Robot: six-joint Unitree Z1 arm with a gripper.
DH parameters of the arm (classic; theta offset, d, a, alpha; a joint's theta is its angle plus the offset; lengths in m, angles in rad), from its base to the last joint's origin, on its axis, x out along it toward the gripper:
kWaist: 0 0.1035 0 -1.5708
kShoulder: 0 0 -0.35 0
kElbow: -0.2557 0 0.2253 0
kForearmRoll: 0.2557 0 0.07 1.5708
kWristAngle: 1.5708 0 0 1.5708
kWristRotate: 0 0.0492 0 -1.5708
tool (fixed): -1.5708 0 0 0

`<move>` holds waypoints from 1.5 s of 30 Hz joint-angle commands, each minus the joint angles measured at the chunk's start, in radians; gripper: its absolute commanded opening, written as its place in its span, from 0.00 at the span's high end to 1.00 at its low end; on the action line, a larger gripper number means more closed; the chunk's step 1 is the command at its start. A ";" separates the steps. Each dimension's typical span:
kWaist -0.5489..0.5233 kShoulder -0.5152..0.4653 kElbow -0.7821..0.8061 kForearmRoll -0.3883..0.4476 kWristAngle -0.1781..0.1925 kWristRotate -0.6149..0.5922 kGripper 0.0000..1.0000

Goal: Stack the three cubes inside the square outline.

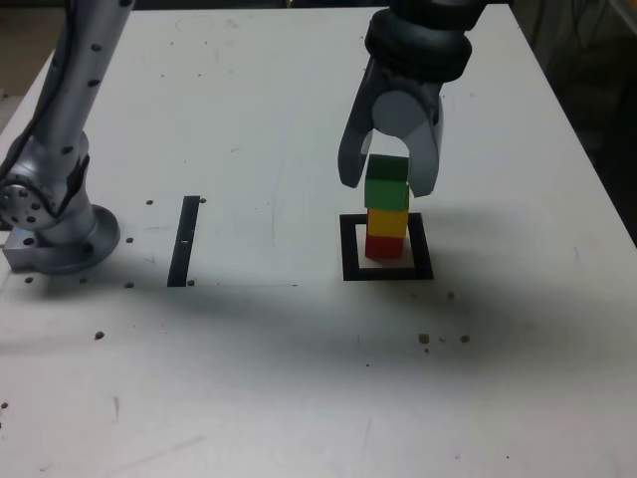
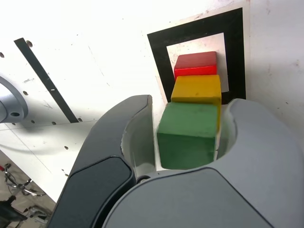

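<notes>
**White bench, three cubes stacked in the black frame**

White and matt, the bench (image 1: 299, 398) fills nearly the whole exterior view, its surface flecked with small dark specks and faint scuffs. Beyond its far right corner the room falls away into darkness; nothing there can be made out. No brand, label or writing is legible anywhere.

The square outline (image 1: 387, 271) lies flat near the middle of the bench, a little toward the exterior view's right. On its pale centre stands a tower of three cubes: the red cube (image 1: 384, 245) at the bottom, the yellow cube (image 1: 387, 221) on it, the green cube (image 1: 387, 180) on top. The green cube sits slightly askew to the yellow one.

The arm's end effector (image 1: 388, 177) points down over the tower, its grey jaws flanking the green cube. In the wrist view a narrow gap shows between one jaw and the cube's side; on the other side contact cannot be judged. The jaws stand wide open, and do not grip the cube.

A thin black strip (image 1: 184, 240) lies toward the bench's left edge, near the arm's round base (image 1: 55, 239).
</notes>
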 commanded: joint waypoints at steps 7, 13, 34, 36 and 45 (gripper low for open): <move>-0.002 0.003 -0.003 0.009 0.003 0.000 0.01; -0.002 -0.023 0.011 0.008 0.019 0.000 0.01; -0.001 -0.346 0.354 -0.036 0.094 -0.046 0.01; 0.002 -0.383 0.410 -0.048 0.093 -0.054 0.01; 0.031 -0.501 0.614 -0.105 0.086 -0.059 0.01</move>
